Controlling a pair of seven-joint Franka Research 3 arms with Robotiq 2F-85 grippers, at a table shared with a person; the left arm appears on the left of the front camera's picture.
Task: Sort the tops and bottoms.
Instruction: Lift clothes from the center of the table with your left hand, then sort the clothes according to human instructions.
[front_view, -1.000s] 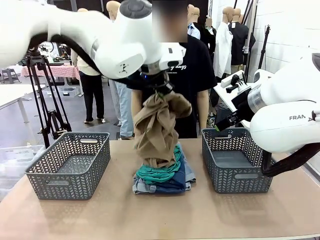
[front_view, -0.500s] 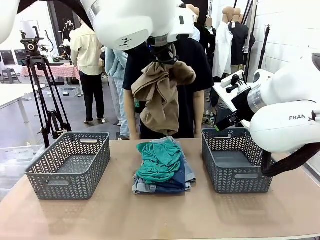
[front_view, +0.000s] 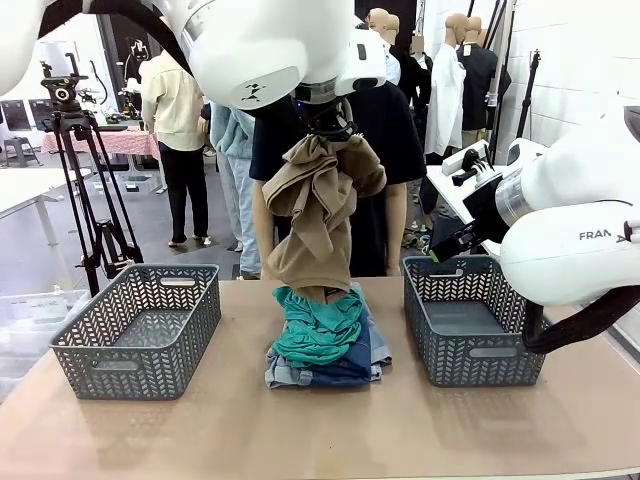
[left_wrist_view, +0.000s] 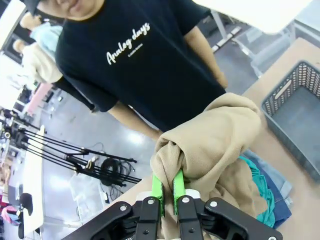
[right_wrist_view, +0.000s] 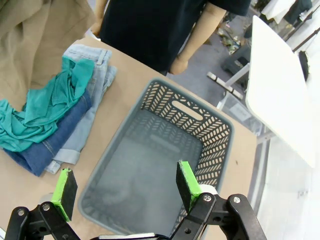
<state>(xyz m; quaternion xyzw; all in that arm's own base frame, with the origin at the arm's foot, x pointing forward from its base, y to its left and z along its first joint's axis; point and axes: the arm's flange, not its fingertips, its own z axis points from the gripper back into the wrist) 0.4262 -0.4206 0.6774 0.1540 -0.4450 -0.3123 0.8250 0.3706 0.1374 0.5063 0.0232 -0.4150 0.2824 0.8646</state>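
Note:
My left gripper (front_view: 326, 128) is shut on the bunched tan-beige top (front_view: 315, 215) and holds it high over the pile in the middle of the table. Its hem hangs down to the teal-green top (front_view: 320, 325), which lies on the folded denim bottoms (front_view: 345, 368). In the left wrist view the green pads (left_wrist_view: 159, 189) pinch the tan top (left_wrist_view: 215, 135). My right gripper (right_wrist_view: 125, 185) hangs open over the right basket (right_wrist_view: 200, 107), holding nothing. To its left lie the teal top (right_wrist_view: 45, 105), a dark blue pair (right_wrist_view: 50, 142) and a light blue pair (right_wrist_view: 95, 65).
Two grey baskets stand on the table, the left basket (front_view: 140, 330) and the right basket (front_view: 470, 325), one on each side of the pile. A person in a black T-shirt (front_view: 395, 130) stands at the far edge, behind the hanging top. A camera tripod (front_view: 90, 190) stands beyond the left basket.
My left gripper lifted the tan top off the pile, rose higher, then came down slightly, so the hem reaches the teal top again. The right arm has not moved.

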